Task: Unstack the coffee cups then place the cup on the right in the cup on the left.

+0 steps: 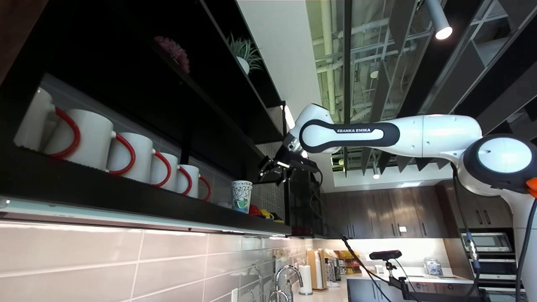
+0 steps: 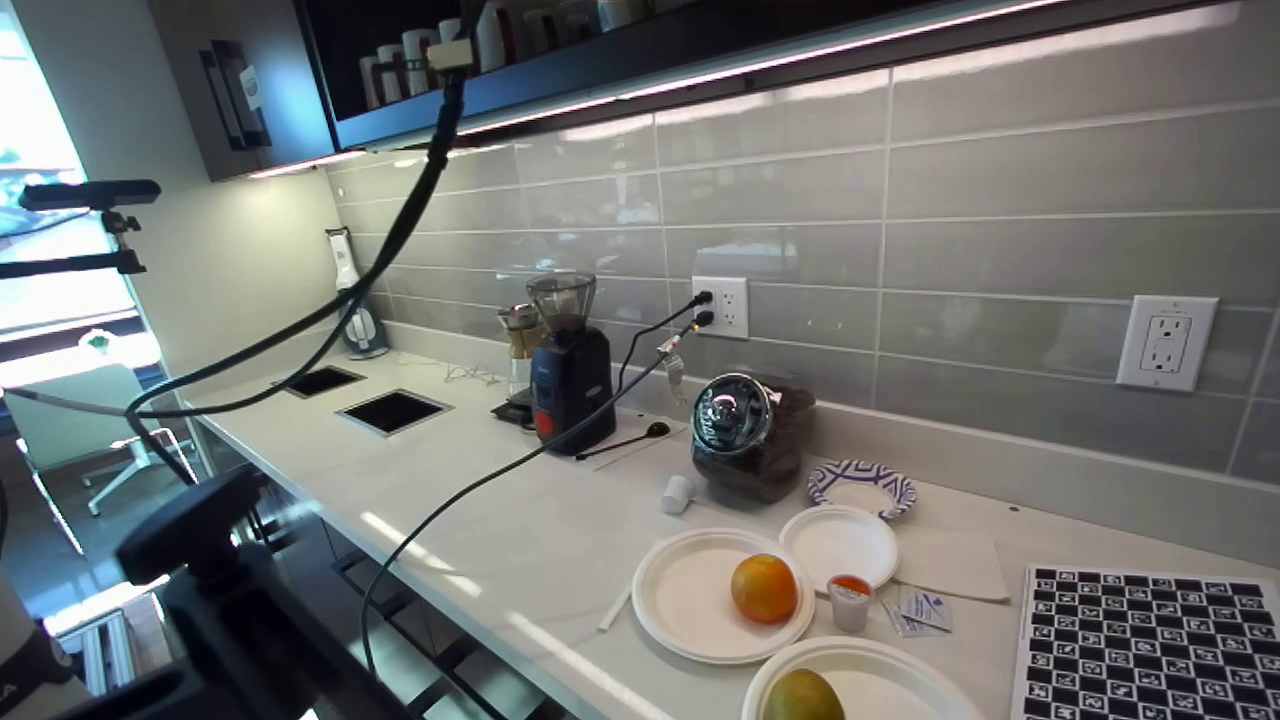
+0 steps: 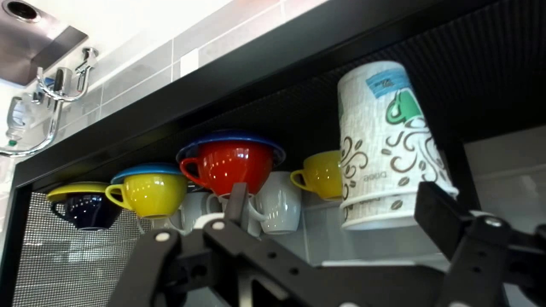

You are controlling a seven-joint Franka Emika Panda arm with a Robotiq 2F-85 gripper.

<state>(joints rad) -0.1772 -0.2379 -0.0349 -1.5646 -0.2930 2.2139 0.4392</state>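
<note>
The coffee cups are a nested stack of white paper cups with brown swirls and a green cup print. They stand upright on the dark shelf in an exterior view. The wrist view is upside down; there the coffee cups show two rims at their mouth end. My gripper is beside and a little above the stack, apart from it. In the wrist view the gripper is open with nothing held; one finger overlaps the stack's rim in the picture. I cannot make out the stack in the remaining exterior view.
Several white mugs with red handles line the shelf. A red cup, a yellow cup, a dark blue cup and white cups stand beyond the stack. An upper shelf hangs above. A faucet is below.
</note>
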